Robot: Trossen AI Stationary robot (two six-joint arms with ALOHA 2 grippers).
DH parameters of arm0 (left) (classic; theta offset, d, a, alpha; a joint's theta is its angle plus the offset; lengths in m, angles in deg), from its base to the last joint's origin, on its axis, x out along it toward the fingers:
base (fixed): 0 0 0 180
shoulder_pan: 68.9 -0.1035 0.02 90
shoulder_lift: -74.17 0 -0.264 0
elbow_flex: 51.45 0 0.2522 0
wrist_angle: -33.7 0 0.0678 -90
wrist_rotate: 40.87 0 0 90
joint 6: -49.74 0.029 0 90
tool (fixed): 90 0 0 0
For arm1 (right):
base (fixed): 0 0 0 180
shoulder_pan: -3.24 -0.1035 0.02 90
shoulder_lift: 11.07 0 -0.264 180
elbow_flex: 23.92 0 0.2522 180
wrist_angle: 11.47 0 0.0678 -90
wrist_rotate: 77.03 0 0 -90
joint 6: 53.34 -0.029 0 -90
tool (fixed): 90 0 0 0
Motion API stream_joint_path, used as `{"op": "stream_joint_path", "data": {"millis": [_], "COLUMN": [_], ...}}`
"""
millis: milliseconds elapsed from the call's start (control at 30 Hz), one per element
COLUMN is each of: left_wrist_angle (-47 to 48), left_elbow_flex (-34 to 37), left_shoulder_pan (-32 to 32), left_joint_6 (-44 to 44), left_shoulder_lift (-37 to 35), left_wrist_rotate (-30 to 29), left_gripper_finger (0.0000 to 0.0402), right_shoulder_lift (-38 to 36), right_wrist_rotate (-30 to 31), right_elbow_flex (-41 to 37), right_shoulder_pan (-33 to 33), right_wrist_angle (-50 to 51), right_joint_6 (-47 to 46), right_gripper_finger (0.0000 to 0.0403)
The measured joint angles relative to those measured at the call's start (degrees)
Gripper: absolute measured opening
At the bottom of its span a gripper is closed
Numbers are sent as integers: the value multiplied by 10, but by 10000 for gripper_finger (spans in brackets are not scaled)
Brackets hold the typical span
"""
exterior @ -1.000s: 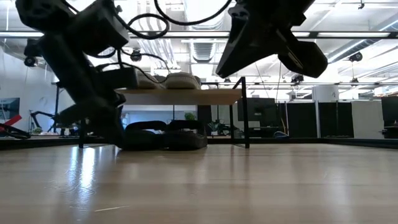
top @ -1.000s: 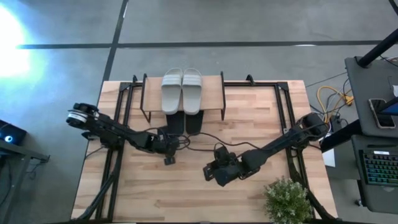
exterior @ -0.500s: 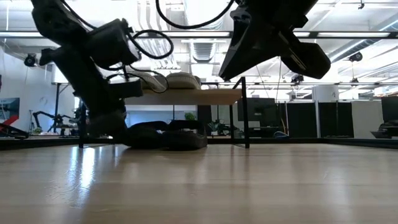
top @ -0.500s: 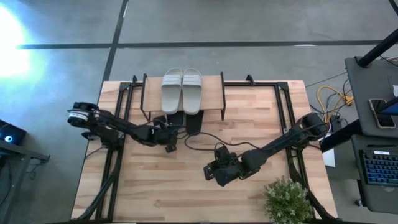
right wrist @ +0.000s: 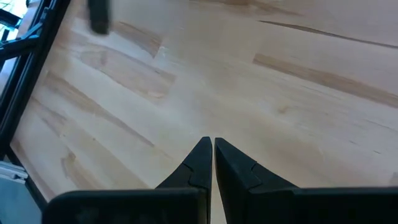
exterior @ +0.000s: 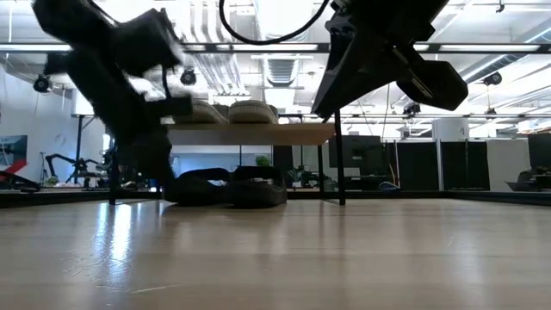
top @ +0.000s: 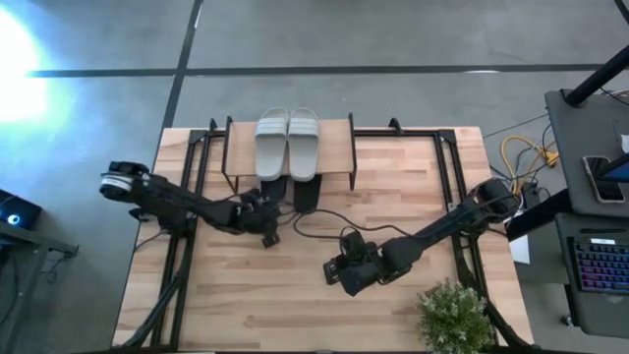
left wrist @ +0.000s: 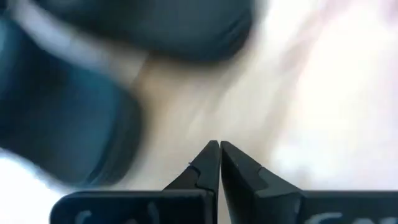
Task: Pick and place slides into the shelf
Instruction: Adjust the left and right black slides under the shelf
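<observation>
The shelf (top: 336, 147) stands at the table's far middle. The pale grey pair of slides (top: 287, 143) lies side by side on its top board and shows there in the low view (exterior: 232, 111). The black pair (top: 293, 193) rests on the table under the board, its ends sticking out toward the near edge; it also shows in the low view (exterior: 225, 187). My left gripper (top: 267, 236) is shut, low over the table just near of the left black slide (left wrist: 68, 124). My right gripper (top: 339, 276) is shut and empty above the table's middle.
A small green plant (top: 454, 316) stands at the table's near right corner. Black metal frames (top: 187, 167) run along the table's left and right sides. A black cable (top: 324, 214) lies across the table between the arms. Bare wood (right wrist: 186, 87) lies under my right gripper.
My left gripper has gone toward the table's far edge, up to the black slides under the shelf, and it is still moving. Its fingers have stayed shut. The slides have kept their places.
</observation>
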Motion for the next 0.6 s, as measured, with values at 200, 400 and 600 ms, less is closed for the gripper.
{"op": "stream_joint_path", "data": {"millis": [200, 400, 600], "left_wrist_angle": [-50, -20, 19], "left_elbow_flex": [-39, -45, -33], "left_shoulder_pan": [93, 199, 310], "left_joint_6": [22, -72, -138], "left_shoulder_lift": [-73, -167, -226], "left_wrist_rotate": [40, -19, -27], "left_gripper_finger": [0, 0, 0], "right_shoulder_lift": [0, 0, 29], "right_wrist_rotate": [-14, -42, -70], "right_elbow_flex": [-14, -54, -68], "right_shoulder_pan": [23, 82, 143], "right_wrist_angle": [-24, -150, -193], "right_joint_6": [-5, 91, 184], "right_gripper_finger": [12, 12, 12]}}
